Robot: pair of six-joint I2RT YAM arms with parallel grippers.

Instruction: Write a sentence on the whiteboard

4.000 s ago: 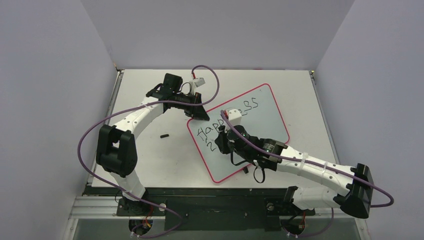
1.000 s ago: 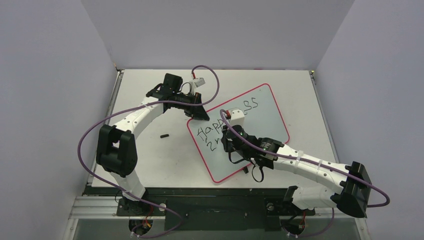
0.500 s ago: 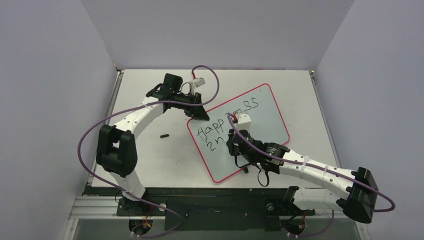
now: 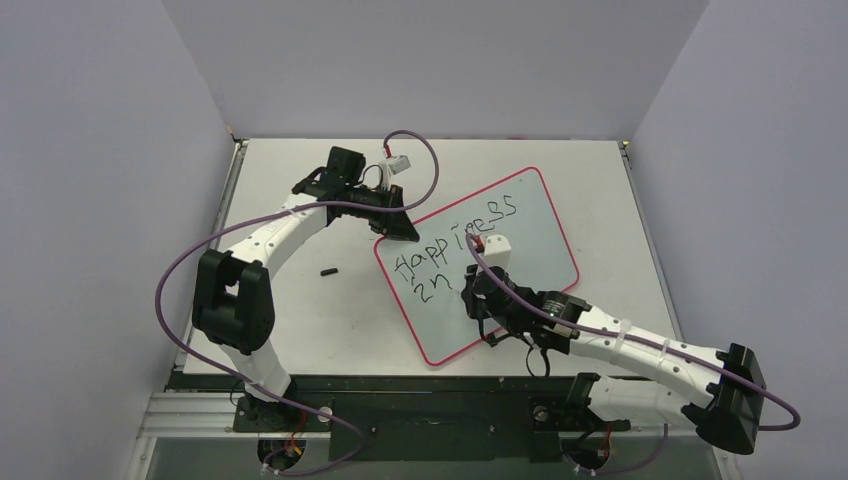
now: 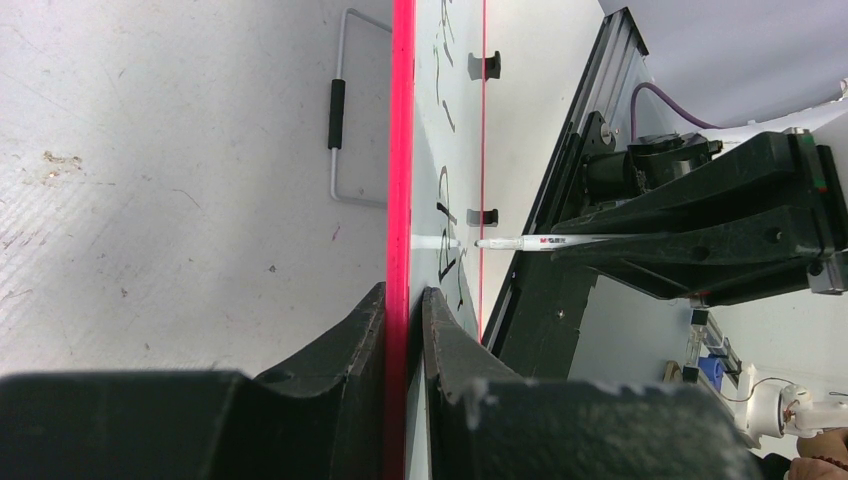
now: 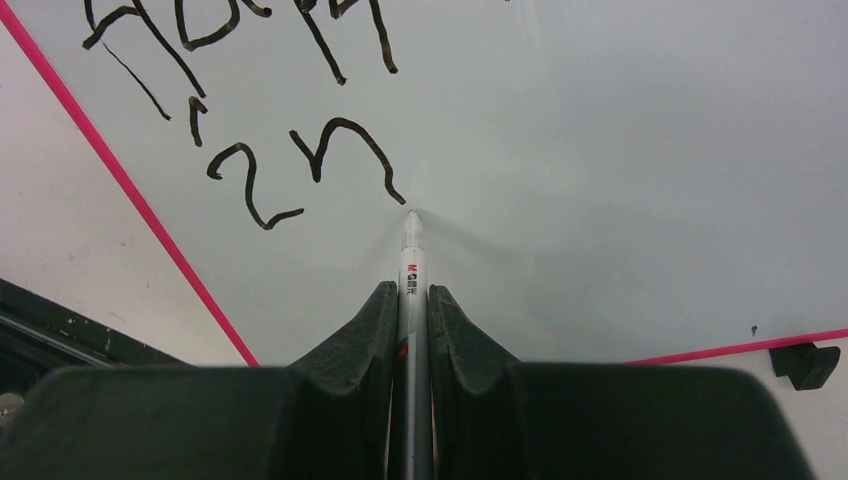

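The whiteboard [image 4: 540, 235] lies slanted on the table, white with a thin red rim. The sentence [image 4: 452, 240] runs in black marker: a top line reading roughly "Happiness" and, under it, a short "in" [image 6: 300, 170]. My left gripper [image 5: 405, 300] is shut on the whiteboard's red rim [image 5: 403, 150] at its far left corner [image 4: 398, 226]. My right gripper [image 6: 412, 295] is shut on a white marker [image 6: 411, 250], whose tip hovers close over the board just right of the "n". From above, the right gripper [image 4: 478, 300] stands over the board's lower middle.
A wire handle's black grip [image 4: 328, 270] lies on the table left of the board. Black tabs [image 6: 805, 362] sit on the board's near edge. The wire handle [image 5: 337, 100] lies beside the rim. Purple walls close in the table's sides and back.
My right gripper has drawn the marker rightward along the second line, completing the "n", and its wrist has moved off the top line, uncovering more letters. The left arm has stayed still.
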